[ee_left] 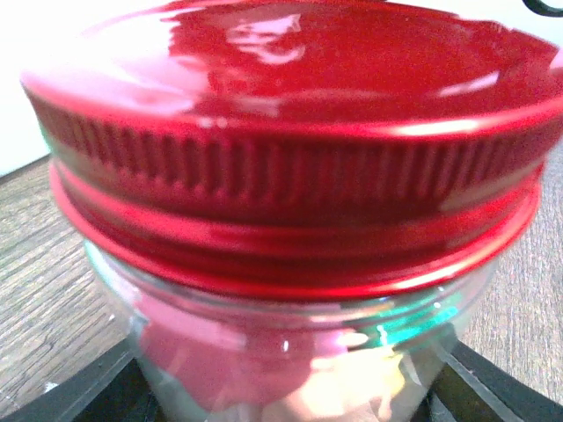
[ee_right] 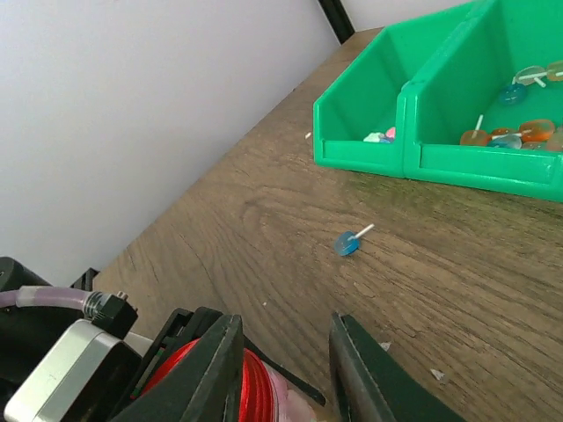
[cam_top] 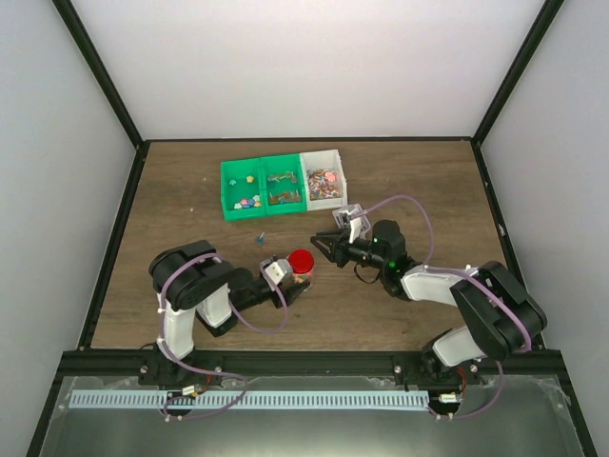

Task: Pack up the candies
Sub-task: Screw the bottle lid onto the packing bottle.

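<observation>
A clear jar point(cam_top: 299, 276) with a round red lid point(cam_top: 302, 260) stands left of the table's middle. My left gripper point(cam_top: 293, 280) is shut on the jar's body. In the left wrist view the lid point(ee_left: 290, 132) fills the frame, and pink and pale candies point(ee_left: 264, 360) show through the glass point(ee_left: 158, 308). My right gripper point(cam_top: 322, 248) is open and empty, just right of the jar. In its wrist view the gripper point(ee_right: 283, 330) stands beside the lid point(ee_right: 189, 378). One blue candy on a white stick point(cam_top: 261, 238) lies loose on the table, also in the right wrist view point(ee_right: 345, 243).
A green two-compartment bin point(cam_top: 225, 186) and a white bin point(cam_top: 324, 155) stand at the back, holding small candies in mixed colours point(cam_top: 249, 201). In the right wrist view the green bin point(ee_right: 361, 154) holds blue and orange sweets point(ee_right: 501, 136). White walls enclose the table.
</observation>
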Tool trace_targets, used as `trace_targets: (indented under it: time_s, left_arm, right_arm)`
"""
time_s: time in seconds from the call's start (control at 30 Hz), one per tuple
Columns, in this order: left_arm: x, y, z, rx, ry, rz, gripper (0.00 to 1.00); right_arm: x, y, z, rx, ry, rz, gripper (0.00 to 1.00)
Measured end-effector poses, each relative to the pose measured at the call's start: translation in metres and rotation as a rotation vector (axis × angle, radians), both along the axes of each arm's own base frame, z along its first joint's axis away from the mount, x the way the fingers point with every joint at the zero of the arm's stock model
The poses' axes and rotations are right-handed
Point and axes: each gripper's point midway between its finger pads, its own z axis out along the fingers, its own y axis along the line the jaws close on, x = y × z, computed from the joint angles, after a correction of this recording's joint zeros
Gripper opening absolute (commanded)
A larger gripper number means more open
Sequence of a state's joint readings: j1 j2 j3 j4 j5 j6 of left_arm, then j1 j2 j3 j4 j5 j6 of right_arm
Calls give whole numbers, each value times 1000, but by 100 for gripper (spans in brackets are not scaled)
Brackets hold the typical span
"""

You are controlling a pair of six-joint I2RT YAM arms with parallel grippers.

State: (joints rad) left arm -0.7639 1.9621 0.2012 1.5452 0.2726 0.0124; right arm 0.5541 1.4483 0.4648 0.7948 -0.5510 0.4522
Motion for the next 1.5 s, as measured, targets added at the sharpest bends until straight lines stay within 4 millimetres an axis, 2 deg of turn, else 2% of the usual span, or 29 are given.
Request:
trace_targets:
  time_s: [0.3, 0.47, 0.77, 1.13, 1.37, 1.5]
  left_arm:
    - [1, -1, 1, 13, -29, -8, 66]
    - [3, -2, 1, 12, -33, -6, 66]
    - [7, -3, -1, 12, -32, 0, 66]
    - [9, -2, -1, 12, -32, 6, 64]
    - [10, -2, -1, 8, -30, 6, 64]
    - [13, -2, 0, 4, -28, 14, 64]
  right_arm:
    - [-14, 8, -13, -34, 45, 51, 24]
    - [-21, 14, -23, -59, 64, 80, 13]
    - [-19, 16, -20, -52, 57, 79, 1]
    - [-23, 12, -20, -37, 55, 70, 1]
    - [-35, 3, -21, -20, 57, 58, 1]
    - [-50, 0, -22, -11, 65, 79, 1]
